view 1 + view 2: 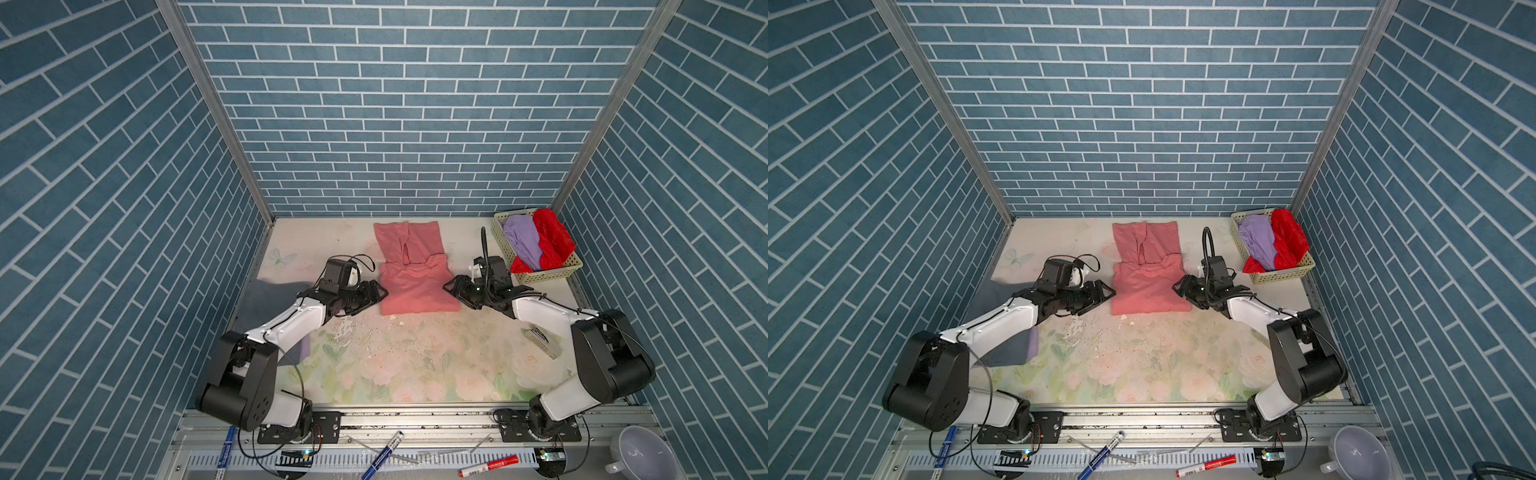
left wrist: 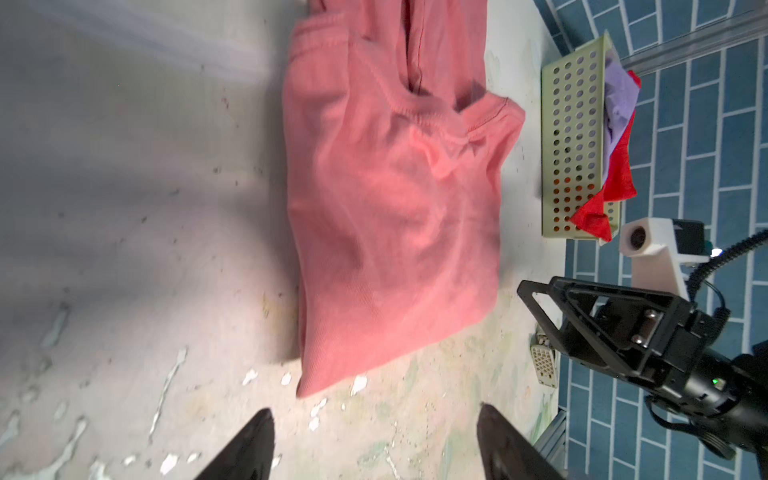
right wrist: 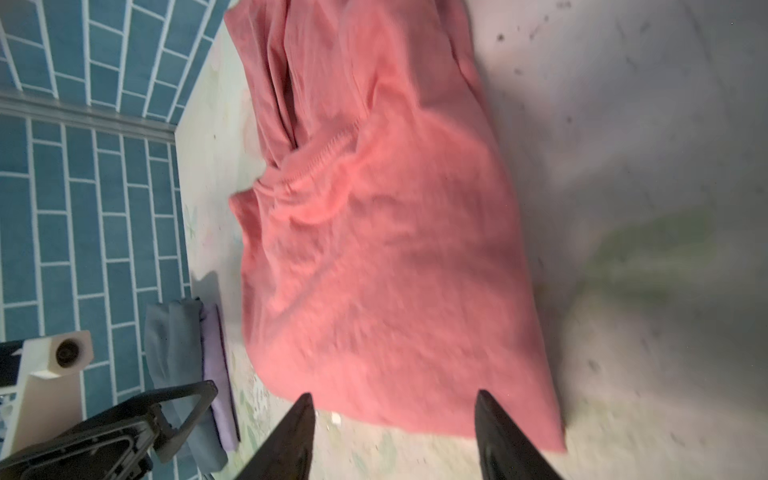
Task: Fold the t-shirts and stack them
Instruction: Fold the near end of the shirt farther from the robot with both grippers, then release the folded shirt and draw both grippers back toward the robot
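A salmon pink t-shirt (image 1: pixel 415 276) (image 1: pixel 1148 284) lies partly folded in the middle of the table, its near half doubled over the far half. My left gripper (image 1: pixel 382 293) (image 2: pixel 374 411) stands open just off the shirt's left edge, with only bare table between its fingers. My right gripper (image 1: pixel 448 286) (image 3: pixel 395 395) is open at the shirt's right edge, holding nothing. A slate grey t-shirt (image 1: pixel 270 299) (image 3: pixel 174 340) lies folded on a lavender one (image 1: pixel 1033 343) (image 3: pixel 216 353) at the left, partly under my left arm. More lavender (image 1: pixel 521 237) and bright red (image 1: pixel 550 239) cloth fills the basket.
The cream lattice basket (image 1: pixel 544 276) (image 2: pixel 573 124) stands at the back right corner. A small white perforated object (image 1: pixel 544 340) lies beside my right arm. Blue brick walls close three sides. Markers (image 1: pixel 490 465) and a pale cup (image 1: pixel 642 455) lie on the front rail.
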You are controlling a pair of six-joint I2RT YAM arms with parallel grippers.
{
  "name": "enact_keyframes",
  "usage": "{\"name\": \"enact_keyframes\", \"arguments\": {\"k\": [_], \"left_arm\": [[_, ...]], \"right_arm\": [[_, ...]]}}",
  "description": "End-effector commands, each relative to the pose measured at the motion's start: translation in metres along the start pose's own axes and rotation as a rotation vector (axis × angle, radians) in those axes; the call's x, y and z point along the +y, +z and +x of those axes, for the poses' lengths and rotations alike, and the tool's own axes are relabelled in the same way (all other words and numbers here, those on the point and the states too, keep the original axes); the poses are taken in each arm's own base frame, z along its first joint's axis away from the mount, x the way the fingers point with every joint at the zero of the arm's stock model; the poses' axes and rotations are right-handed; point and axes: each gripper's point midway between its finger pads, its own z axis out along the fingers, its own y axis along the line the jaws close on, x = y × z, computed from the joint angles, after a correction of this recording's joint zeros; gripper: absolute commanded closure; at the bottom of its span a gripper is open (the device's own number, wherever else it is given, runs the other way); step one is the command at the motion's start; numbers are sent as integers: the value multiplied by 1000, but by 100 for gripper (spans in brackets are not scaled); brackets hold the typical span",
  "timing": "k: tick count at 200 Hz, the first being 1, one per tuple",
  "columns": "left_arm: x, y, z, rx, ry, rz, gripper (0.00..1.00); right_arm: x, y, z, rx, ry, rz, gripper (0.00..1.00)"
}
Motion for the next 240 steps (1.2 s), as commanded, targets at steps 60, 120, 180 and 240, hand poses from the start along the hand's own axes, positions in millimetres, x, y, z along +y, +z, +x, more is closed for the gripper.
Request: {"name": "enact_keyframes", "arguments": {"k": [60,120,180,240], "left_arm": [[35,36,41,52,-124,-26,3],[41,60,48,82,-152,-75,22],[36,82,20,3,-137,-46,58],[23,63,26,9,-92,-11,100]], "right_arm": [[-36,3,31,-12,147,32,31],[-55,28,41,-40,261,60,36],[-55,56,11,-150,259,24,60],[-40,29,16,-116,69,135,100]]}}
